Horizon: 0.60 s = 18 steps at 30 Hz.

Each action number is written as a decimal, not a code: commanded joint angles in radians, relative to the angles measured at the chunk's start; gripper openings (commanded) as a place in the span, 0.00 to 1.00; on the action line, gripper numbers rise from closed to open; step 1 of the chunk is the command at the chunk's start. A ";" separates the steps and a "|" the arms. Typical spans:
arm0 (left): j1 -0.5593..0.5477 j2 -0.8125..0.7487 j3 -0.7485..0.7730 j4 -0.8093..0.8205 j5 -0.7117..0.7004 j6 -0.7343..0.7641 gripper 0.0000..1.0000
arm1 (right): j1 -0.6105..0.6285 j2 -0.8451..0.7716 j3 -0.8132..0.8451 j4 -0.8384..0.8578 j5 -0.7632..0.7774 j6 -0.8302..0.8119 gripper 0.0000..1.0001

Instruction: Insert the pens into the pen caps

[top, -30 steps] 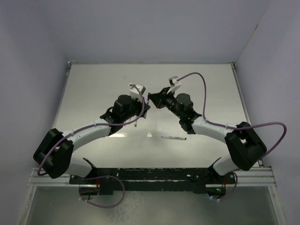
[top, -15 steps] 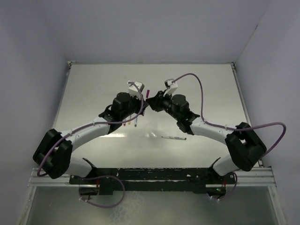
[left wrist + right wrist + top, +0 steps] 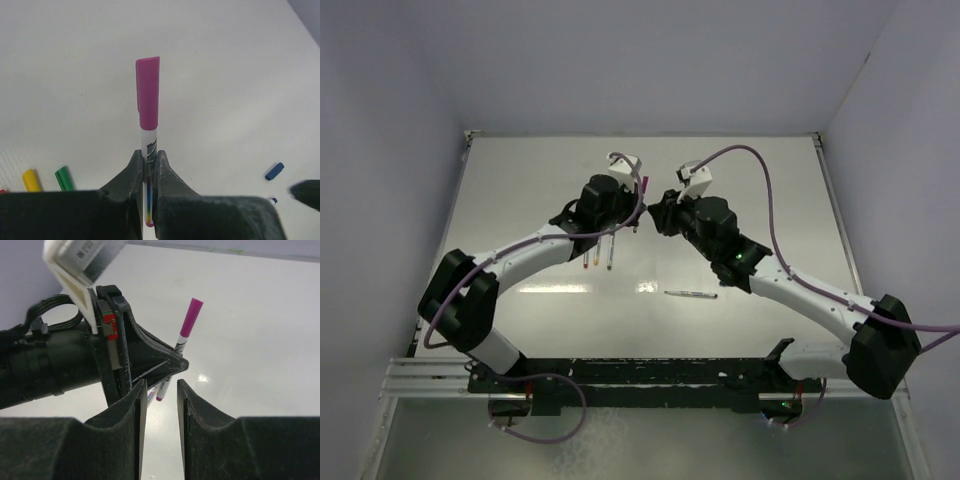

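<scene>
Reached farther across the table (image 3: 770,180) than a second ago. Pinching a pen (image 3: 149,137) low on its barrel with the left gripper (image 3: 148,160), magenta cap (image 3: 148,92) seated on the end beyond the fingertips. Holding the right gripper (image 3: 161,387) spread and empty just beside it. Left of the left gripper: yellow cap (image 3: 31,180), green cap (image 3: 63,178).

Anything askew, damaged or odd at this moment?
Nothing stands out. The left end effector grips a pen whose magenta cap sits straight; the blue cap lies loose on the table.
</scene>
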 commanded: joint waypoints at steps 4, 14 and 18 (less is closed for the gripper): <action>0.003 0.165 0.154 -0.256 -0.118 -0.070 0.00 | -0.005 -0.132 0.008 -0.229 0.358 -0.044 0.34; 0.005 0.265 0.159 -0.327 -0.147 -0.109 0.05 | -0.040 -0.221 0.019 -0.511 0.575 0.006 0.40; 0.007 0.279 0.150 -0.325 -0.178 -0.119 0.07 | -0.075 -0.247 -0.004 -0.530 0.471 0.000 0.40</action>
